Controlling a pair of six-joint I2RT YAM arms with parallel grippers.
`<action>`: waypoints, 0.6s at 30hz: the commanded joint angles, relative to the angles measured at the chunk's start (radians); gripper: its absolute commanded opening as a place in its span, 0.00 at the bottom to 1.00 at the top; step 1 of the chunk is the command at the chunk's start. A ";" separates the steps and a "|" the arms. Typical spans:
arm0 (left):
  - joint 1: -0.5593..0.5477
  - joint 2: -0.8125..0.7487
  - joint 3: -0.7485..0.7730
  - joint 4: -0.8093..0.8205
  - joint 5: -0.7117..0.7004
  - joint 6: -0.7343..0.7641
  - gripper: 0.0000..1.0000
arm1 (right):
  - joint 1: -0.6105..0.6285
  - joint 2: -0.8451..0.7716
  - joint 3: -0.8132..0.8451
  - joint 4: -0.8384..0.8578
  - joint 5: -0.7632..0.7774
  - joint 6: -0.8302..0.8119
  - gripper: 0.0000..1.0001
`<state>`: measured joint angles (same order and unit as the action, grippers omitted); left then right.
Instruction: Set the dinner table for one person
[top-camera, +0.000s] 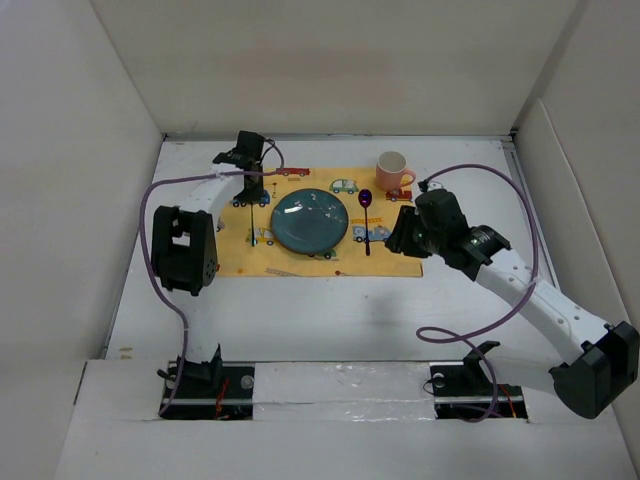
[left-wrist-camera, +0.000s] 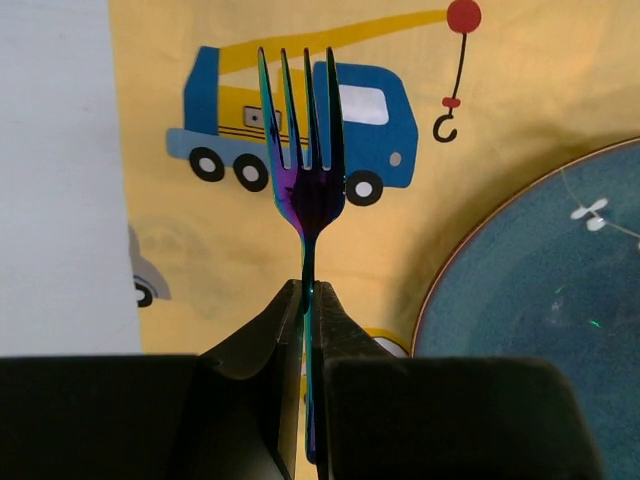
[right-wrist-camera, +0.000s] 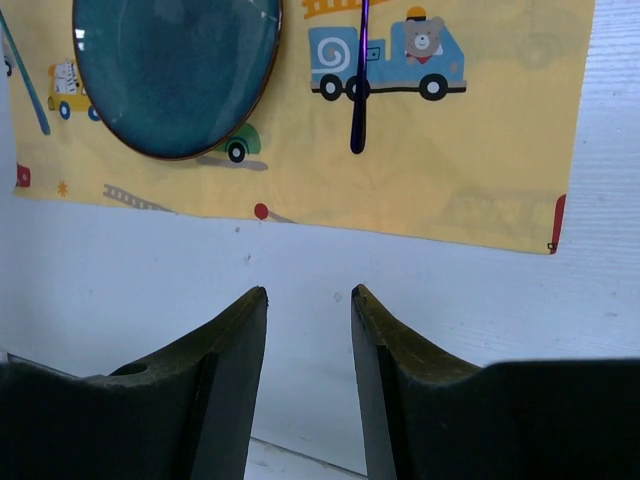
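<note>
Over yellow mat beside blue plate, left tool grasping fork; right tool released above dinner table.

A teal plate sits on a yellow mat, a fork to its left. A purple spoon lies right of it, a pink mug far right.

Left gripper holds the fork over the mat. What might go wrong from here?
1. The fork, pinched by its handle in the left gripper, sits close to the teal plate; released askew, it may hit the rim.
2. The open right gripper, near the edge of the mat, might drag it.
</note>
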<state>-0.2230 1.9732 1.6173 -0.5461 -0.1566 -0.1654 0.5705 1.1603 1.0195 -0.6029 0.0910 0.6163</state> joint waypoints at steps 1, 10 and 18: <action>-0.027 0.006 -0.028 0.034 -0.001 0.007 0.00 | 0.002 -0.013 0.014 -0.003 0.033 0.008 0.45; -0.036 0.027 -0.065 0.032 -0.064 0.009 0.00 | -0.008 0.002 0.010 0.000 0.026 0.000 0.45; -0.036 0.035 -0.094 0.032 -0.110 0.013 0.00 | -0.008 0.012 -0.002 0.015 0.015 -0.007 0.45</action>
<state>-0.2607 2.0144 1.5368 -0.5125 -0.2329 -0.1642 0.5686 1.1751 1.0183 -0.6025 0.1005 0.6178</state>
